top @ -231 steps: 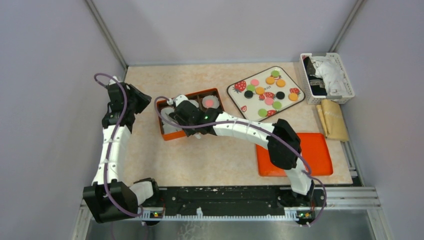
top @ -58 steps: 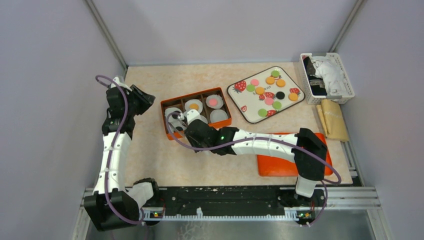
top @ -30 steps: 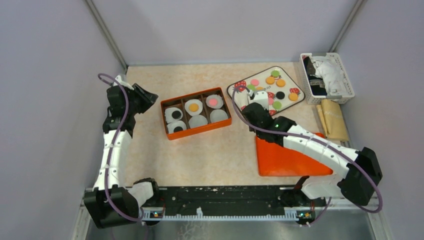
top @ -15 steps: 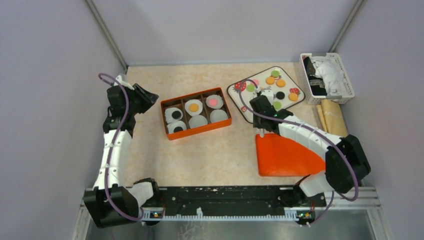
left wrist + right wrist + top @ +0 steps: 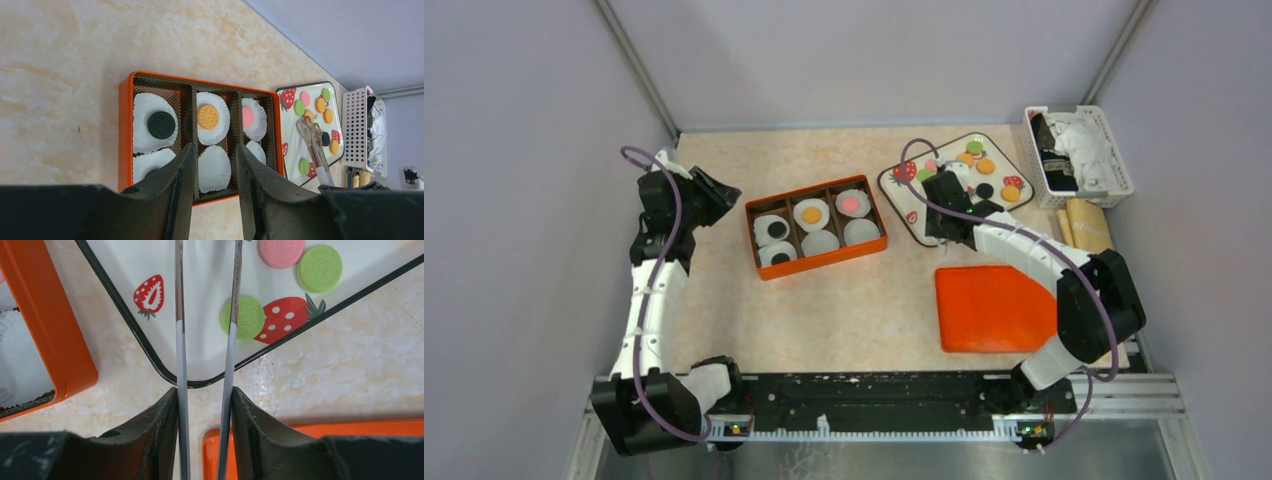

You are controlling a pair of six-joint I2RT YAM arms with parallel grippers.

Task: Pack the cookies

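Note:
Cookies in orange (image 5: pixel 985 166), green (image 5: pixel 975 147) and black (image 5: pixel 985 190) lie on the strawberry-print tray (image 5: pixel 911 203). My right gripper (image 5: pixel 947 192) (image 5: pixel 204 390) is shut on metal tongs (image 5: pixel 180 315), whose two arms stand apart over the tray. A green cookie (image 5: pixel 242 317) lies just right of the right-hand arm. The orange box (image 5: pixel 816 265) holds white paper cups with two black (image 5: pixel 161 125), an orange (image 5: pixel 207 116) and a pink cookie (image 5: pixel 247 116). Left of the box my left gripper (image 5: pixel 714 195) (image 5: pixel 215 150) hangs open with nothing in it.
An orange lid (image 5: pixel 994 305) lies flat near the right arm's base. A white basket (image 5: pixel 1079 155) with cloths stands at the far right, with a tan bundle (image 5: pixel 1092 235) in front of it. Grey walls close in on both sides.
The right arm has swung from the box over to the tray with the tongs, then a little farther back over it. The left arm has stayed put.

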